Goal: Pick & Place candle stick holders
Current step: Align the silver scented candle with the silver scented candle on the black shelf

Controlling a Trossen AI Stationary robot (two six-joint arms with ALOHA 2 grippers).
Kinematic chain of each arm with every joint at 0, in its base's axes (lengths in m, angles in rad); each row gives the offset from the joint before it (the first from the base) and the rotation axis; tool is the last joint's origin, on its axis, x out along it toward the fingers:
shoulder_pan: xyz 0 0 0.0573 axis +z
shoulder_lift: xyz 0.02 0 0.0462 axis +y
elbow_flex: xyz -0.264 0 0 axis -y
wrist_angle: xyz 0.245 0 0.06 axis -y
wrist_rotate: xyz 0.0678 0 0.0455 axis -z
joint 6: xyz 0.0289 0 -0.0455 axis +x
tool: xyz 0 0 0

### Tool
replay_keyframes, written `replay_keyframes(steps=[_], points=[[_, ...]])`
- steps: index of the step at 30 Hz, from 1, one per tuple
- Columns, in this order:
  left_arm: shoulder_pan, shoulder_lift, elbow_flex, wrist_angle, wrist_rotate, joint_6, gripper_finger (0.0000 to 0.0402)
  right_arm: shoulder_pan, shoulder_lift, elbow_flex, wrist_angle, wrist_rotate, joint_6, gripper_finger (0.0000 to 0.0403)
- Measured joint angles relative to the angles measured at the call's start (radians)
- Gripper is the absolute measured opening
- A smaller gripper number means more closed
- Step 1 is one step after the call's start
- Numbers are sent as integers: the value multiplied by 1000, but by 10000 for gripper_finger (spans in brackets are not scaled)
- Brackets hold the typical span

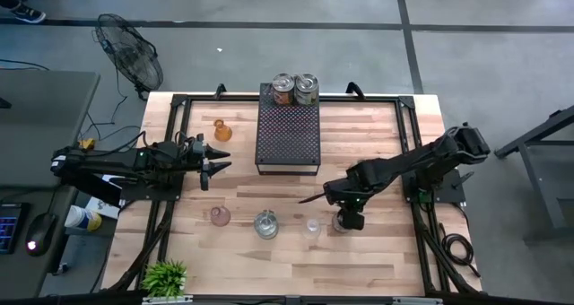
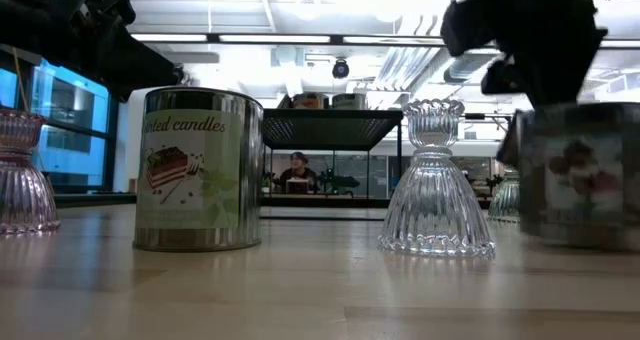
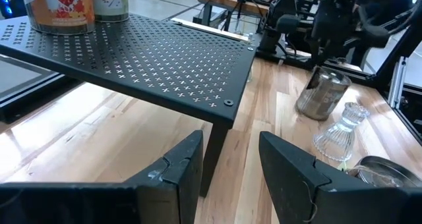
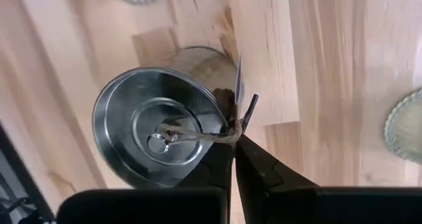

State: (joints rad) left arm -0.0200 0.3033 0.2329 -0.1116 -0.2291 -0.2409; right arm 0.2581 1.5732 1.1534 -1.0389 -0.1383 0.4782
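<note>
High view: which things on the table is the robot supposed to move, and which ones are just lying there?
Part of the job: amber holder, pinkish holder, clear holder, silver tin, held tin pinched by the right hand, two tins already on the black tray.

Just lying about: green plant, fan on the floor.

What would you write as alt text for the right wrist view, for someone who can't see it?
Seen from above, the right gripper is shut on the rim of an open silver tin held above the light wooden table. The tin holds a small round metal piece and a wick. Edges of glass holders show at the frame's borders.
</note>
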Motion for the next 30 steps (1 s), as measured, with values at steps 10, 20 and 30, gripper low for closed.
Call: replay_keyframes(steps=[10, 20, 30], points=[[0, 0, 0, 0, 2, 0, 145, -31, -4, 91, -75, -12, -49, 0], [0, 0, 0, 0, 2, -4, 145, -121, -7, 326, -265, 40, -183, 0], [0, 0, 0, 0, 2, 0, 145, -358, -8, 503, -288, 79, -497, 0]])
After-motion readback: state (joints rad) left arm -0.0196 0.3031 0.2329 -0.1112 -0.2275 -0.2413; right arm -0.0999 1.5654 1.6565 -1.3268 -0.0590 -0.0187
